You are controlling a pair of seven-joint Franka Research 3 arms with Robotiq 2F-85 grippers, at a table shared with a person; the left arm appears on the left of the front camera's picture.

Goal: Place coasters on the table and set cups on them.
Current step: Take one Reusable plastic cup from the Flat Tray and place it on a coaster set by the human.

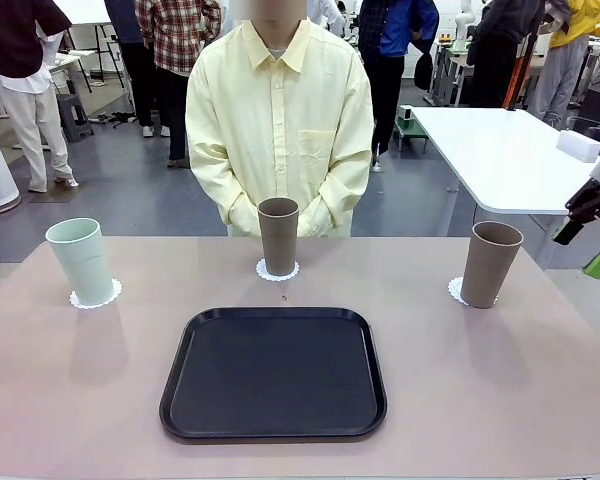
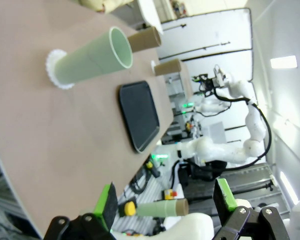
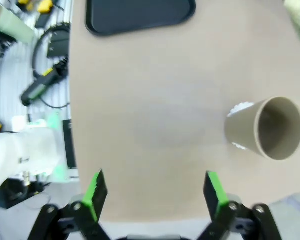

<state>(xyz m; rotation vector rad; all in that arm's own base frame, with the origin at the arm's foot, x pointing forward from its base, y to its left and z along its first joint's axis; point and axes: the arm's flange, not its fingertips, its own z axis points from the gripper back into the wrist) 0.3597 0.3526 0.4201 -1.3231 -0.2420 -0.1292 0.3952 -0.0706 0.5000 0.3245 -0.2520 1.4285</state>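
Black tray (image 1: 273,372) nearest; three cups (image 1: 278,236) upright on coasters (image 1: 277,270).

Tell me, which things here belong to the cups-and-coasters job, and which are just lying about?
Part of the job:
- pale mint green tapered cup
- two taupe-brown tapered cups
- three white scalloped paper coasters, one under each cup
- pinkish-beige tabletop

Just lying about:
- black rounded-rectangle tray, nothing on it
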